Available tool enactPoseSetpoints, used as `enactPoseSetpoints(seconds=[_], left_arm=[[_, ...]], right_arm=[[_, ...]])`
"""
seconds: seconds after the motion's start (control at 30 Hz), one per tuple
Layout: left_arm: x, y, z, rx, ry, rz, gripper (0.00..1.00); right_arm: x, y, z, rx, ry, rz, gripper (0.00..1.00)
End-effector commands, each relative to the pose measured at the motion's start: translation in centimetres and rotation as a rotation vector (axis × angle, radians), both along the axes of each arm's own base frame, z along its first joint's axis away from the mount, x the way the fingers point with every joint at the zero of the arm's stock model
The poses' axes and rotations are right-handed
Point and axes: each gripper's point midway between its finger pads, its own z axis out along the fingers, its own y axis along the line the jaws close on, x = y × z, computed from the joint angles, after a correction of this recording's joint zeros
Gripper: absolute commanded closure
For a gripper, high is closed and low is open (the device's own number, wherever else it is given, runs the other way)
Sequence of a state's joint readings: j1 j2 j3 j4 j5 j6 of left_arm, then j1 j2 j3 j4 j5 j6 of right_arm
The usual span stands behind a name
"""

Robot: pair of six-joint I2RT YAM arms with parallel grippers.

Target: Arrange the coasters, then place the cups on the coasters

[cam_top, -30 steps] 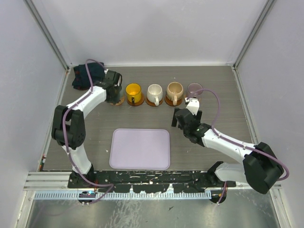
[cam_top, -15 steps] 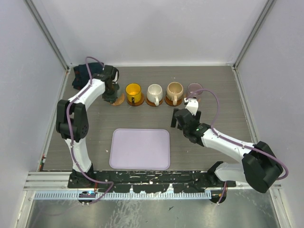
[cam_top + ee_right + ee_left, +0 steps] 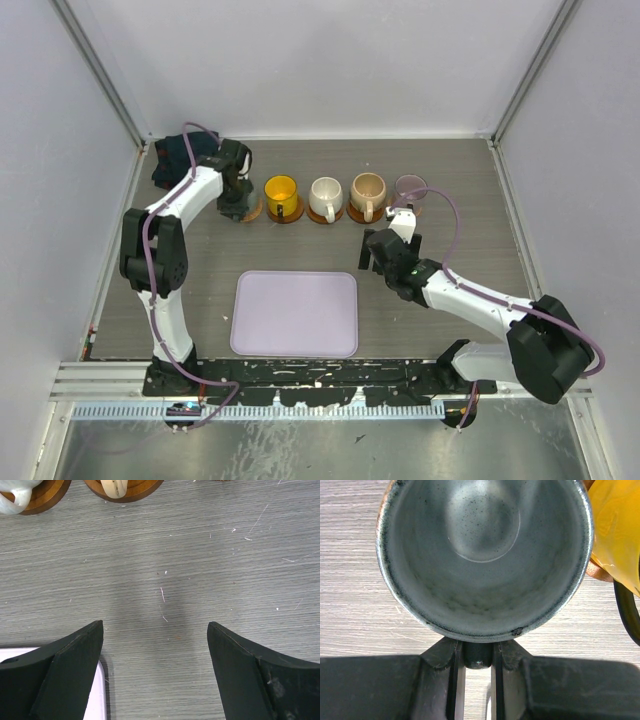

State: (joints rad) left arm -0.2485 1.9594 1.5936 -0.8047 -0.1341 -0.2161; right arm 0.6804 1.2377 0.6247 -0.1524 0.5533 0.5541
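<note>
I had the top view above and behind the arm bases, aimed down toward 12 o'clock, far enough back for the whole table (image 3: 480, 200) and tray (image 3: 295, 312). Left wrist view sat tight over the grey-green cup (image 3: 485, 555), looking into it, yellow cup (image 3: 615, 525) at 2 o'clock. Right wrist view hung low over tabletop: white cup (image 3: 15, 497) at 10, tan cup (image 3: 116, 486) at 11, tray corner at 8. Top view shared all of these.

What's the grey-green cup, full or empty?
Empty: the left wrist view looks into the grey-green cup and shows its bare, speckled bottom.
</note>
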Motion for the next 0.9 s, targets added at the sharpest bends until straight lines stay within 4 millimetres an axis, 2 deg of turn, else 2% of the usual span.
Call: enactPoseSetpoints(seconds=[0.0, 0.87], left_arm=[[2.4, -0.3, 2.8, -0.025, -0.131, 0.01, 1.0], [3.0, 0.2, 1.3, -0.003, -0.129, 0.044, 1.0]], right_arm=[[1.1, 0.9, 1.6, 0.055, -0.046, -0.013, 0.11], [0.8, 1.9, 0.3, 0.076, -0.006, 0.03, 0.12]])
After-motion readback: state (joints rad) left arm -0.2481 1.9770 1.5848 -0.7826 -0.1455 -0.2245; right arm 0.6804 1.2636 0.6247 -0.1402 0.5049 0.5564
